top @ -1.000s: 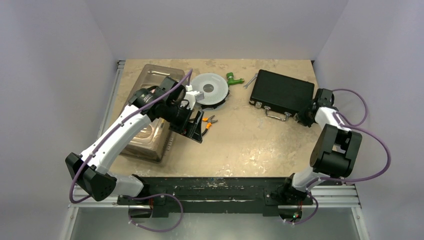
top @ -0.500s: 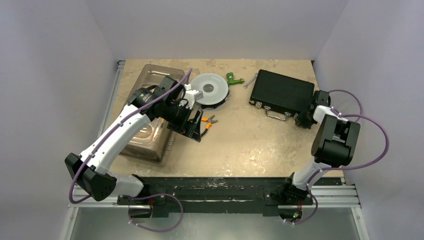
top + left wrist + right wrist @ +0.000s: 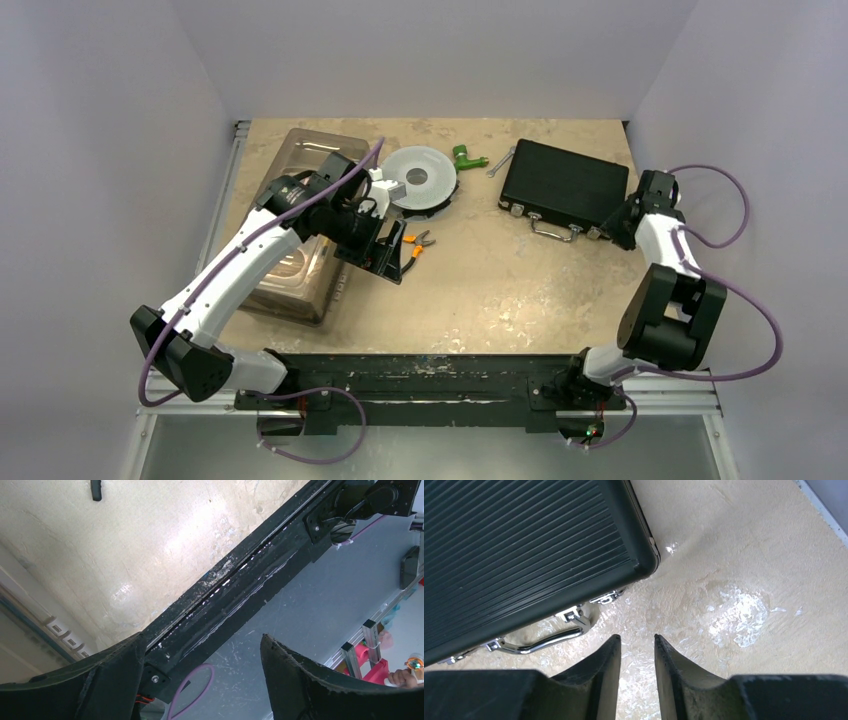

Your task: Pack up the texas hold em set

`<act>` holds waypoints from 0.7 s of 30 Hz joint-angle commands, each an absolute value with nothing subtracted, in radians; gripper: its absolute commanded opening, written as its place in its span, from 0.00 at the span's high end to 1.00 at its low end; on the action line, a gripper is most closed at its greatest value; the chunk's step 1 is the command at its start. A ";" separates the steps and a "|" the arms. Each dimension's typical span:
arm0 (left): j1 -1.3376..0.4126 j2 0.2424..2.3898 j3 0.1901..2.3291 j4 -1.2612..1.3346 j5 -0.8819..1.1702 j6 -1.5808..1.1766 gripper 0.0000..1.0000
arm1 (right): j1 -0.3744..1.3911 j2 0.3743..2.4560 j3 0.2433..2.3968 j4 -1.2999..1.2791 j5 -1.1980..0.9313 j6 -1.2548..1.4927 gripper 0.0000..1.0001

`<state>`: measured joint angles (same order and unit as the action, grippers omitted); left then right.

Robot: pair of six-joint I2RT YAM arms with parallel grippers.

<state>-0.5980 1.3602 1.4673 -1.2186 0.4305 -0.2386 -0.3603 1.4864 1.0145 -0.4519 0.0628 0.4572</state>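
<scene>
Running off-frame leftward: black briefcase (image 3: 524, 545).

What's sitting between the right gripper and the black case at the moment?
Only bare tabletop. The right wrist view shows the right gripper apart from the black case, near its corner and handle, with nothing lying between them.

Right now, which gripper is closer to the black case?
The right gripper, just off the near-right corner of the black case. The left gripper hangs across the table by the clear bin.
</scene>
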 commanded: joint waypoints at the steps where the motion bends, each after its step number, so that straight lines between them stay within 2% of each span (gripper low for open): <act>1: -0.604 1.355 1.490 -1.205 0.437 -0.210 0.19 | -0.355 1.480 1.088 -0.500 0.069 0.431 0.66; 5: -0.603 1.353 1.486 -1.198 0.429 -0.214 0.19 | -0.305 1.476 1.159 -0.563 0.028 0.422 0.56; 10: -0.603 1.336 1.512 -1.187 0.391 -0.241 0.19 | -0.120 1.463 1.260 -0.686 0.009 0.434 0.49; 14: -0.602 1.284 1.565 -1.178 0.297 -0.268 0.18 | 0.043 1.366 1.336 -0.793 0.036 0.467 0.38; 17: -0.602 1.230 1.620 -1.165 0.213 -0.290 0.17 | 0.076 1.274 1.366 -0.853 0.013 0.476 0.30; 18: -0.602 1.209 1.649 -1.163 0.182 -0.296 0.17 | 0.077 1.237 1.365 -0.864 0.005 0.472 0.20; 19: -0.601 1.194 1.680 -1.165 0.145 -0.299 0.17 | 0.077 1.194 1.362 -0.870 0.004 0.465 0.04; 21: -0.602 1.166 1.745 -1.168 0.059 -0.308 0.17 | 0.078 1.117 1.366 -0.892 0.005 0.445 0.01</act>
<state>-0.5980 1.2610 1.6051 -1.2098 0.2352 -0.2775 0.0917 1.2682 1.3128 -0.8028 0.0048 0.4572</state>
